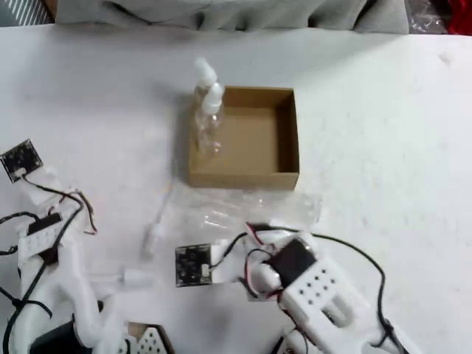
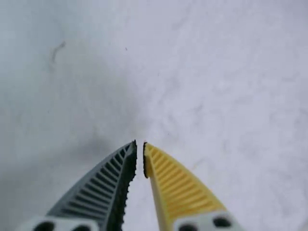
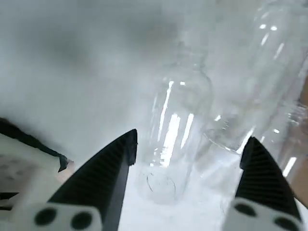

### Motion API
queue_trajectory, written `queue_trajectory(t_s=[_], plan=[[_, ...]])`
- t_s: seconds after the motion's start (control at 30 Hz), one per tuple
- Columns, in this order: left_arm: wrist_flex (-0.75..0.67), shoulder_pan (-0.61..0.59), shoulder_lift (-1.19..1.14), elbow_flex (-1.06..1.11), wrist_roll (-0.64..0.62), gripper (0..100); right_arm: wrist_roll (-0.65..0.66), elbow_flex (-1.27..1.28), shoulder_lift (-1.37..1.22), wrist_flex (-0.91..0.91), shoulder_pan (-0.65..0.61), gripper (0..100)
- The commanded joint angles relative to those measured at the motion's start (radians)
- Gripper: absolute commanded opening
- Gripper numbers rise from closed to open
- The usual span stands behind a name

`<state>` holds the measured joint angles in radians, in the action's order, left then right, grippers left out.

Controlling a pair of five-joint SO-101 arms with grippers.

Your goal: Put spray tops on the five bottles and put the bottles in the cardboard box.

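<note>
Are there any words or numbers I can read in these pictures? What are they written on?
No text can be read anywhere.
cardboard box: plain brown walls, no print to be seen.
clear bottles: no labels to be seen on them.
black board on an arm: any marks on it are too small to read.

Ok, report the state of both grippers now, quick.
Left gripper: closed, holding nothing.
Right gripper: open, with a clear bottle lined up in front, not gripped.
</note>
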<state>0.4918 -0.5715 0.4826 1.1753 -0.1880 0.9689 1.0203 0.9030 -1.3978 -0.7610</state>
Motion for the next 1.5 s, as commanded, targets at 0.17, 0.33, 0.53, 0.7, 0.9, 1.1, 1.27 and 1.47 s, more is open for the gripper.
queue_trajectory(t_s=[0.17,0.33,0.53,0.7,0.9,1.1,1.27,1.47], plan=[[-0.018,-0.005,0.002,-0.058,-0.012,2,0.011,0.098,-0.147,0.219,-0.007,30.9],[-0.018,-0.005,0.002,-0.058,-0.012,2,-0.006,0.098,-0.272,0.321,-0.008,30.8],[-0.018,-0.005,0.001,-0.058,-0.011,2,-0.008,0.089,-0.444,0.481,-0.013,29.3],[-0.018,-0.005,0.001,-0.058,-0.012,2,-0.008,0.061,-0.432,0.49,-0.008,3.2],[-0.018,-0.008,-0.001,-0.058,-0.014,2,-0.147,-0.083,-0.377,0.378,0.002,0.9],[-0.02,-0.008,-0.002,-0.058,-0.015,2,-0.451,-0.397,-0.377,0.232,0.015,1.5],[-0.02,-0.01,-0.002,-0.058,-0.015,2,-0.835,-0.548,-0.378,0.349,0.015,1.5],[-0.02,-0.024,-0.002,-0.058,-0.017,2,-1.151,-0.557,-0.433,0.71,0.015,1.5]])
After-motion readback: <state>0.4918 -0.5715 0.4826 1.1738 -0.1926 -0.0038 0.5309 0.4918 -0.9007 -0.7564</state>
